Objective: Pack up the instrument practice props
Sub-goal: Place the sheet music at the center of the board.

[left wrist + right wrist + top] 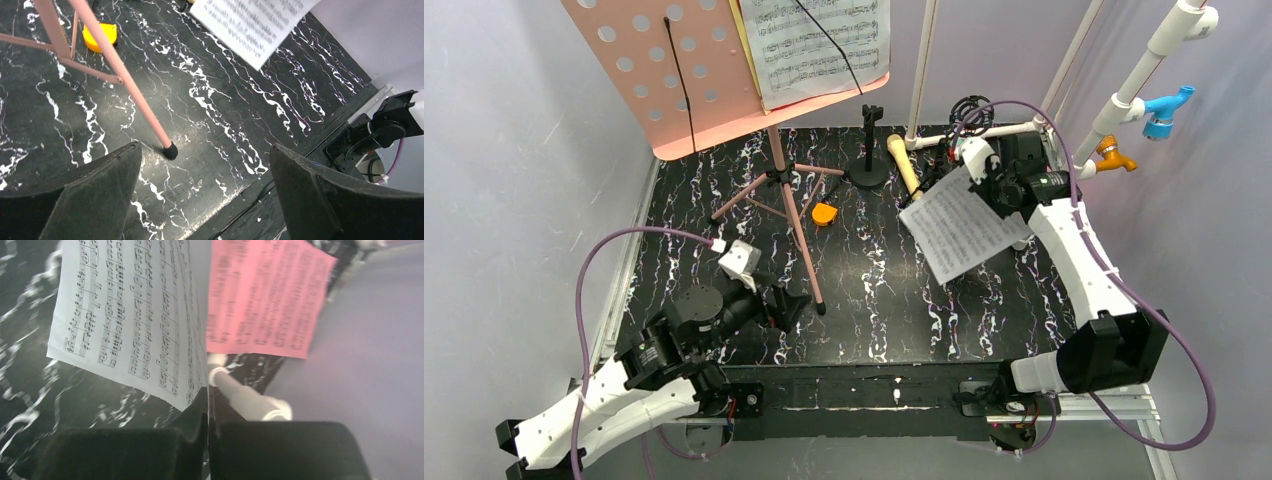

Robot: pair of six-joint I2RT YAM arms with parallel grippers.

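Pinching white music sheet, right end effector holds it off the surface for packing; left end effector, released, hovers beside tripod leg.

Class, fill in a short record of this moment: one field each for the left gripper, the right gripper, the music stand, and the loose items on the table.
left gripper: open, empty, above the table near the foot of a pink tripod leg
right gripper: shut on a white music sheet, held tilted above the table; a pink sheet shows behind it
music stand: upright; pink perforated board carries printed sheets
loose items: beige microphone lying near the back; small orange object by the tripod
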